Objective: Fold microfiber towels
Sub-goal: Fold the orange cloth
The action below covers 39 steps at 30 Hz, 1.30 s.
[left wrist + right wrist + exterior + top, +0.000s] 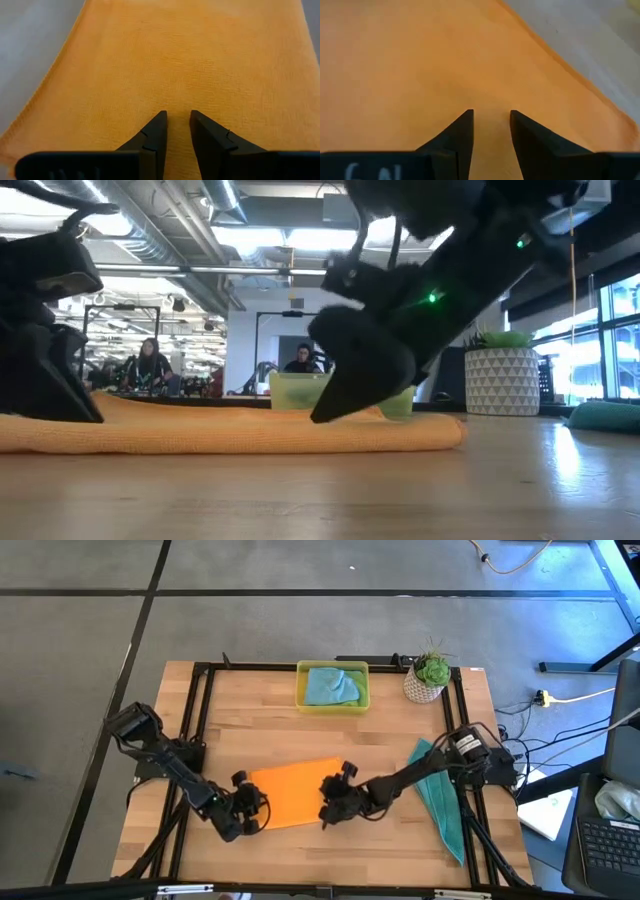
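While both grippers are over opposite ends of the orange towel (pixel 293 794), a fold looks to be in hand.

Each pair of jaws stands narrowly parted with orange cloth beneath the tips: the left gripper (pixel 176 131) at one short edge, the right gripper (pixel 491 128) at the other, likely so both ends can lift together. Beyond the jaws sits a yellow tray (pixel 332 705) holding a light blue towel (pixel 332 686); a teal towel (pixel 440 796) lies outside the right gripper, near a potted plant (pixel 429 676). Underneath is a pale wooden table (pixel 400 730); past it, an open workshop with people seated far off.
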Tool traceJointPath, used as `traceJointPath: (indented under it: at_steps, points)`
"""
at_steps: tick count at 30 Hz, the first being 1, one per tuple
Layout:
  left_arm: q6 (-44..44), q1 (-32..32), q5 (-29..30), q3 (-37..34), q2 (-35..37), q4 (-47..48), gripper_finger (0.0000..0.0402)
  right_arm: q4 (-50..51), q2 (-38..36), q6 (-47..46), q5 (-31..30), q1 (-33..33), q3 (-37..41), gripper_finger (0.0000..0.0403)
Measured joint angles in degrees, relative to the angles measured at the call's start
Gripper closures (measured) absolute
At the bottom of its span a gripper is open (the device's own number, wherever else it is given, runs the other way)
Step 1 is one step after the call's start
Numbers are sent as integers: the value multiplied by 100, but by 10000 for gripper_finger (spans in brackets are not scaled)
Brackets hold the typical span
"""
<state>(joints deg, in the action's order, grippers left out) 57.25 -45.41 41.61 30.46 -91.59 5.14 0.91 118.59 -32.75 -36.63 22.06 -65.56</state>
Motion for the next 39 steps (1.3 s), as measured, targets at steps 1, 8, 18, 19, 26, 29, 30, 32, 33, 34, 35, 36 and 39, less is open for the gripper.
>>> traceJointPath:
  at_steps: [1, 8, 18, 19, 26, 29, 30, 32, 33, 34, 35, 36, 39]
  points:
    - [132, -11, -15, -3, -1, 6, 322, 2, 15, -1, 48, -51, 23, 273]
    - [950, -115, 12, 13, -146, -122, 321, -542, 362, 618, 84, -490, -2, 273]
    - [2258, -473, 431, 6, -380, -559, 321, -1461, 612, 2258, 814, -1279, -74, 273]
    - [2365, -505, 470, 6, -427, -626, 321, -1445, 616, 2428, 813, -1325, -99, 273]
    - [2318, -670, 889, 172, -901, -1161, 337, -1015, 636, 3299, 328, -1247, -501, 273]
    - [1827, -683, 735, 281, -859, -1124, 346, -478, 505, 3499, -68, -1037, -787, 273]
    - [1639, -684, 690, 317, -811, -1081, 349, -302, 400, 3495, -96, -954, -878, 273]
    - [1223, -689, 697, 384, -666, -1002, 354, -208, 227, 3422, -16, -750, -1083, 273]
    - [1029, -693, 722, 421, -578, -964, 356, -164, 158, 3376, 141, -636, -1147, 273]
    - [808, -693, 727, 442, -472, -891, 358, -159, 133, 3336, 389, -517, -1205, 273]
    - [619, -693, 760, 451, -365, -796, 359, -220, 130, 3320, 754, -405, -1260, 273]
    - [448, -699, 775, 467, -254, -667, 360, -336, 130, 3300, 1130, -293, -1287, 273]
    - [232, -708, 914, 500, 88, -145, 360, -987, 131, 3163, 1865, 8, -1293, 273]
